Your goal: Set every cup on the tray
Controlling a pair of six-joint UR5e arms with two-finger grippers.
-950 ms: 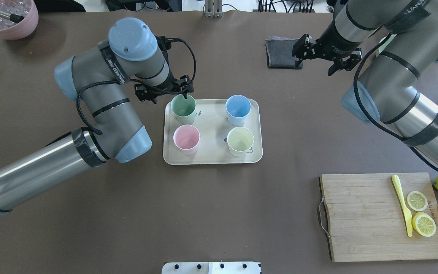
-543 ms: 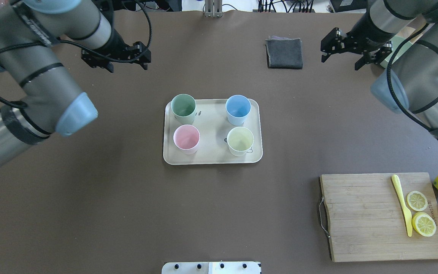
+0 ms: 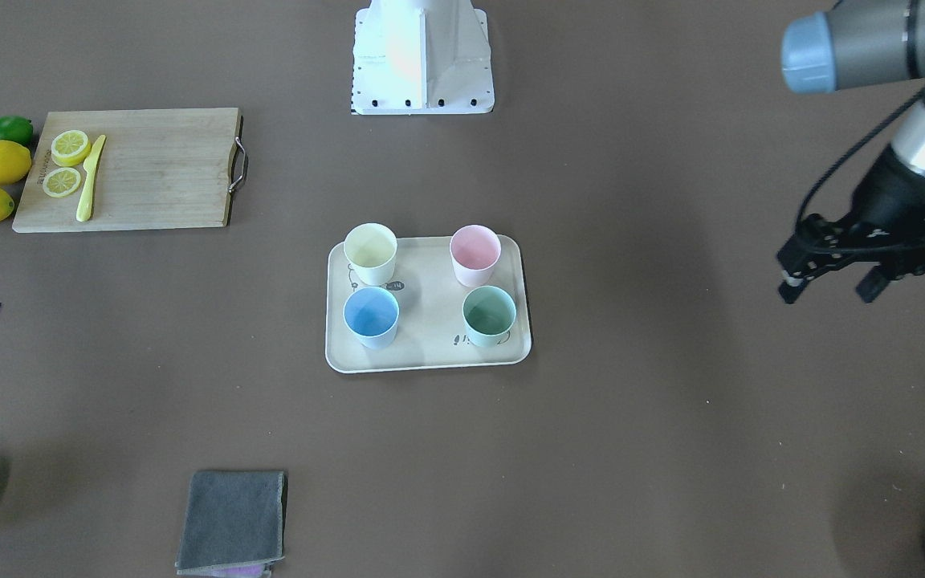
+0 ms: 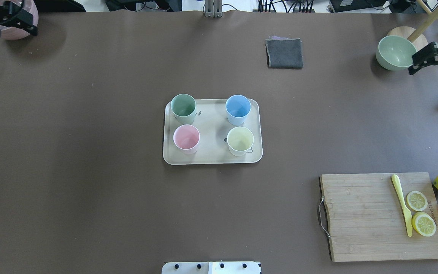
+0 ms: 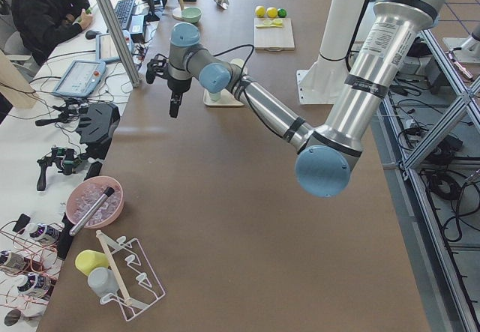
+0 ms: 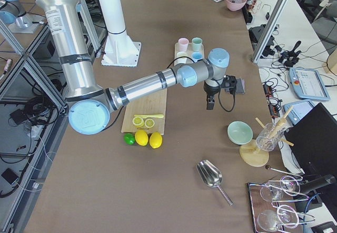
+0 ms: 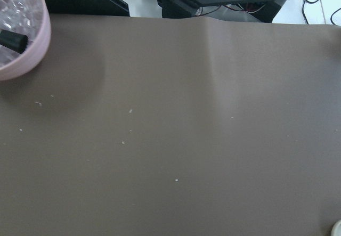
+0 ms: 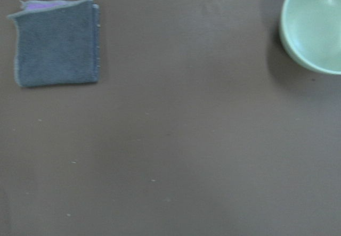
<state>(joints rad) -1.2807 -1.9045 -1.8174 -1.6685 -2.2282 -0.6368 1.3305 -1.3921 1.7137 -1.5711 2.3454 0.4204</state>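
Likely light, stiff, slick cups (image 4: 183, 106) on tray (image 4: 211, 131): pinch one rim wall; left fingers (image 3: 790, 281), right fingers (image 4: 420, 62) wide, empty.

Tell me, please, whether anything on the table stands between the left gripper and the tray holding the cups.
Nothing visible does: only bare table lies between the left gripper and the tray, where the yellow cup, pink cup, blue cup and green cup already stand upright.

A brown-covered table (image 4: 89, 190) stands inside aluminium framing (image 5: 112, 28); a white side desk (image 5: 22, 145) (cluttered with cables (image 5: 64, 111)) runs alongside, grey floor (image 5: 457, 287) on the other side.
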